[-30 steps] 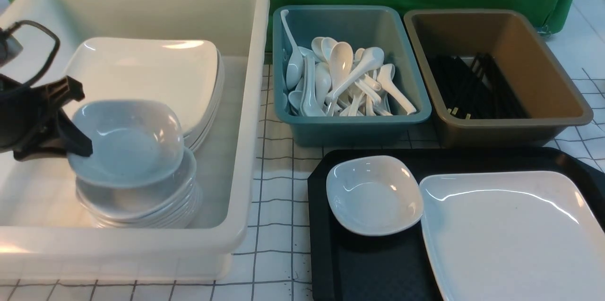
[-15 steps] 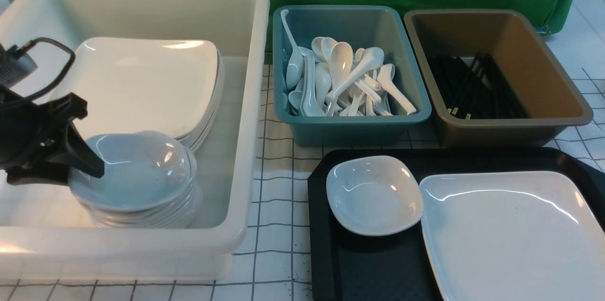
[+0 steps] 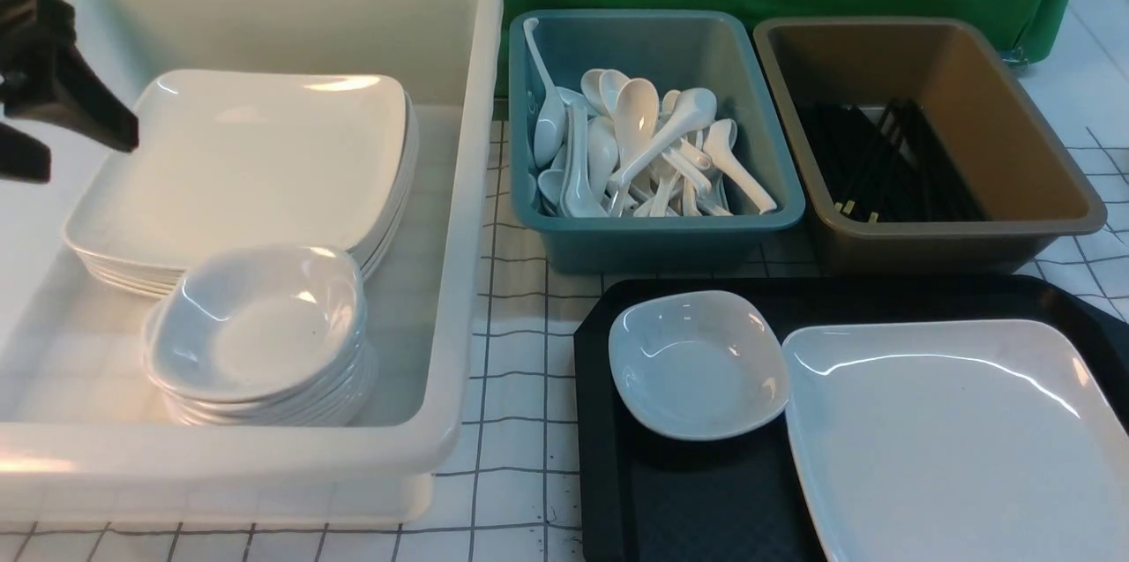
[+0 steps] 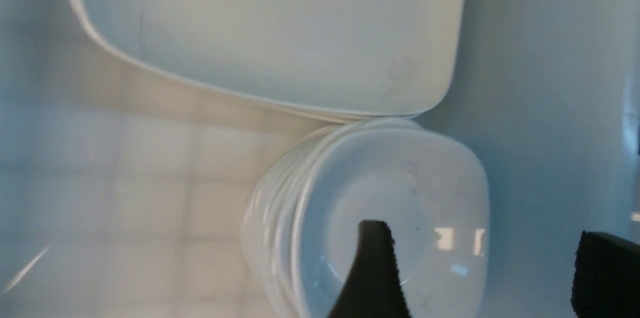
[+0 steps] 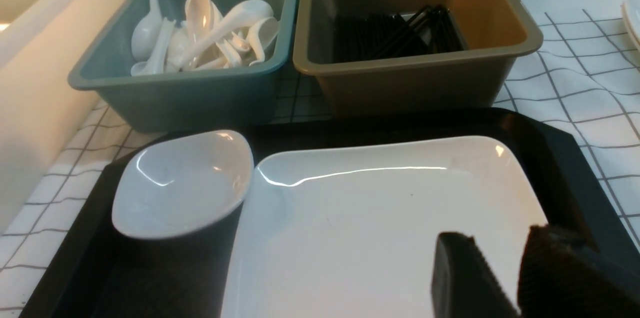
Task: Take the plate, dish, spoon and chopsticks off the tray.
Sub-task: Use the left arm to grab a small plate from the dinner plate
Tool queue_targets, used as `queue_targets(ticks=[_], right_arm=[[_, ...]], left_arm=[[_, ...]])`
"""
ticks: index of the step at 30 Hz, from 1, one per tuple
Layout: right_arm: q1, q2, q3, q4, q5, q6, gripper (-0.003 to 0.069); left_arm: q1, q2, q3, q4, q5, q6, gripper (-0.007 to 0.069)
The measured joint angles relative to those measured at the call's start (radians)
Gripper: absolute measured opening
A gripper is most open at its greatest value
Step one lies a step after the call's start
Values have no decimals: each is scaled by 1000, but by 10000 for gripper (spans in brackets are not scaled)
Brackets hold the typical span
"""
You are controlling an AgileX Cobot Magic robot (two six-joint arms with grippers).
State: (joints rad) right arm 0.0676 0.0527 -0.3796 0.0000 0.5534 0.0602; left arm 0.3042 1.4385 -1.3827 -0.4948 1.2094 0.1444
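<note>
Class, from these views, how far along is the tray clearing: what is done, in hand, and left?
Done: the tray holds no cutlery in view; spoons lie in the teal bin, chopsticks in the brown bin. In hand: nothing; the left end effector hangs open over the dish stack in the tub, the right end effector open over the plate. Left: the dish and plate sit on the tray.

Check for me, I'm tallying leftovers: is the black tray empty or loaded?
Loaded. The tray carries the plate and a small dish, side by side; nothing else shows on its visible part.
</note>
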Motion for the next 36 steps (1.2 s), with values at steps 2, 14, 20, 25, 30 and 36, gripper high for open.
queue_targets(ticks=[2,14,20,25,30,36], right_arm=[[0,0,0,0,0,0,239],[0,0,0,0,0,3,239],[0,0,0,0,0,4,239],[0,0,0,0,0,5,239],[0,0,0,0,0,7,239],[0,0,0,0,0,7,239]], left_arm=[[-1,-10,0,-46,6,0,473],[-429,-11,0,-179,-20,27,80],[-793,118,-17,-75,-98,29,2],[-972,283,-109,184,-54,-168,27],[-1080,405,-218,346,-6,-253,99],[-1177,524,-288,375,-135,-240,269]])
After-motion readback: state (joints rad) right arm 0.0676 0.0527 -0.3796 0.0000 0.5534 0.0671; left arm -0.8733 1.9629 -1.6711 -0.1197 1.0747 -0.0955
